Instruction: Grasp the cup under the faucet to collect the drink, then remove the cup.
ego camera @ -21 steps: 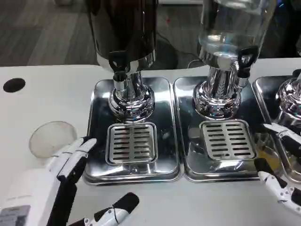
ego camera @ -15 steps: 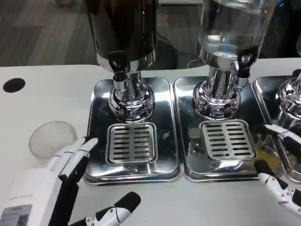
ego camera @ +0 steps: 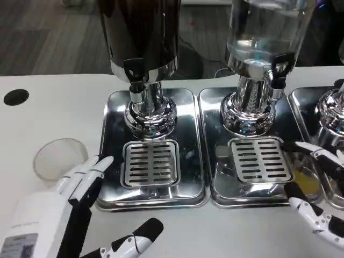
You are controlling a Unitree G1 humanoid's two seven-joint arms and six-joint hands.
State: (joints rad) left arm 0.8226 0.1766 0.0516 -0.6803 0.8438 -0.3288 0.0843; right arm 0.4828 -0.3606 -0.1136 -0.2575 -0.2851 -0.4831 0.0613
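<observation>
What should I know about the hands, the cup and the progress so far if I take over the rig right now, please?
Left hand: open, holding nothing, fingers beside the clear cup.
Right hand: open, at the right-hand trays' edge.
Cup: upright on the table, left of the dark dispenser's drip tray, not under its faucet.
Done: nothing yet.
Left: grasp cup, fill under faucet, remove.

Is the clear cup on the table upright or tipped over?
Upright: the cup stands on the table with its round rim facing up, beside the left hand.
</observation>
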